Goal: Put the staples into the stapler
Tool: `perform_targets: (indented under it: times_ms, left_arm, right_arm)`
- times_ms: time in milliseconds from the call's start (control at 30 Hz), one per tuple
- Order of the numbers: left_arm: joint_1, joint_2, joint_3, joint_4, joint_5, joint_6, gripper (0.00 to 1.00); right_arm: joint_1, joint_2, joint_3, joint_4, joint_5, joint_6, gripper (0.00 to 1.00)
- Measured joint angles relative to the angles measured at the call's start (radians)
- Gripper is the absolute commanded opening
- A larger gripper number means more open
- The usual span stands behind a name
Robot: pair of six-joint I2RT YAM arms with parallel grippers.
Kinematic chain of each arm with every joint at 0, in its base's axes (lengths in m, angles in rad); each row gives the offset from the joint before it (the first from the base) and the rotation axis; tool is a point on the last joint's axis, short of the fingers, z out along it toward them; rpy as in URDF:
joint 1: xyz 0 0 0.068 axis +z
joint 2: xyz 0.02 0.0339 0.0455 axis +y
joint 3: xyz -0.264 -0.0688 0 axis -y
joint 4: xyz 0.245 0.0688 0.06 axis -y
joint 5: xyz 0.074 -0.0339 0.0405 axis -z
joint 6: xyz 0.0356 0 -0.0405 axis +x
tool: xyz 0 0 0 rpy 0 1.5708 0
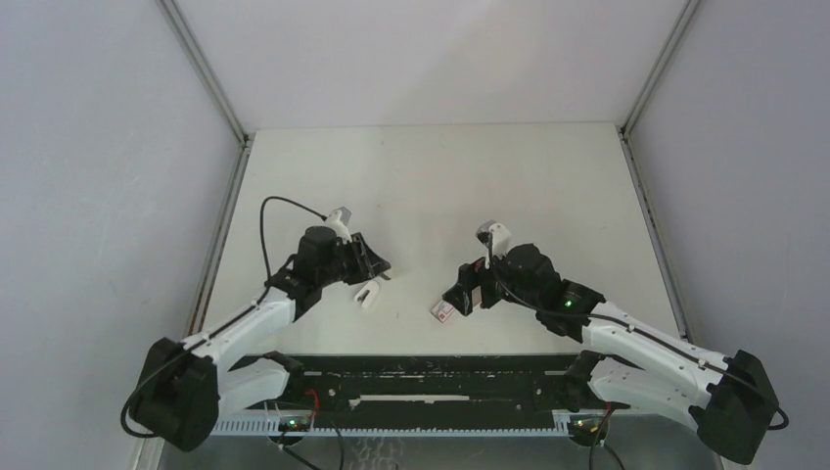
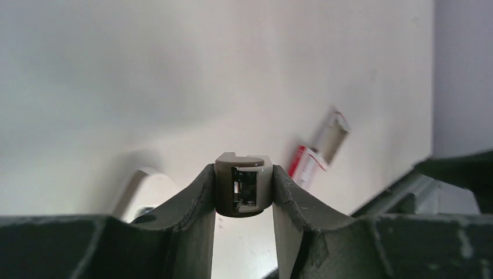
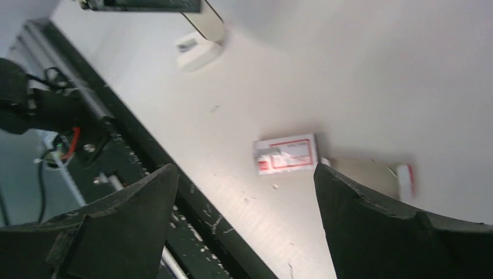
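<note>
Stapler (image 2: 243, 174), the tiny white plastic mini one with a dark grey metal inner arm, is low at the wide white tabletop (image 1: 431, 176); whether it touches the surface I cannot tell. The left gripper (image 2: 243, 195) is clamped on a small grey piece, whether part of the stapler or separate from it I cannot tell, and it is seen end-on between the fingers (image 2: 197, 197) with its dark channel facing the wrist camera. A white rounded part (image 2: 142, 192) shows just outside the left-hand finger, either the stapler itself or its other half swung open. The right gripper (image 3: 245, 170) holds nothing. Its fingers (image 3: 134, 209) are spread wide above the pinkish-red-and-white flat cardboard box (image 3: 286, 156), which lies on the table between them, closer to the right-hand finger. The box's long axis runs from finger to finger, and its tan tray (image 3: 363, 170) is drawn out towards that same finger. The stapler is well apart, beyond the other finger.
</note>
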Motion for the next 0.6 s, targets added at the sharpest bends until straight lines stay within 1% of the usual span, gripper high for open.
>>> perform_targets:
  times_ms: [100,267,400,467,567,600]
  left_arm:
    - [0.039,0.077,0.023,-0.014,-0.043,0.030,0.00]
    - [0.086,0.174,0.064,-0.026,-0.074,0.072,0.01]
    - [0.116,0.261,0.102,-0.022,-0.071,0.097,0.12]
    - [0.122,0.295,0.114,-0.021,-0.068,0.106,0.21]
    - [0.125,0.336,0.126,-0.020,-0.066,0.125,0.52]
    - [0.125,0.344,0.126,-0.017,-0.064,0.127,0.60]
  right_arm:
    - [0.000,-0.002,0.000,-0.052,0.077,-0.010,0.85]
    - [0.000,-0.021,-0.001,-0.103,0.154,-0.032,0.85]
    - [0.000,-0.024,-0.008,-0.110,0.192,-0.040,0.85]
    - [0.000,-0.022,-0.015,-0.110,0.205,-0.040,0.85]
    - [0.000,-0.014,-0.023,-0.110,0.219,-0.040,0.86]
    - [0.000,-0.010,-0.025,-0.110,0.224,-0.041,0.86]
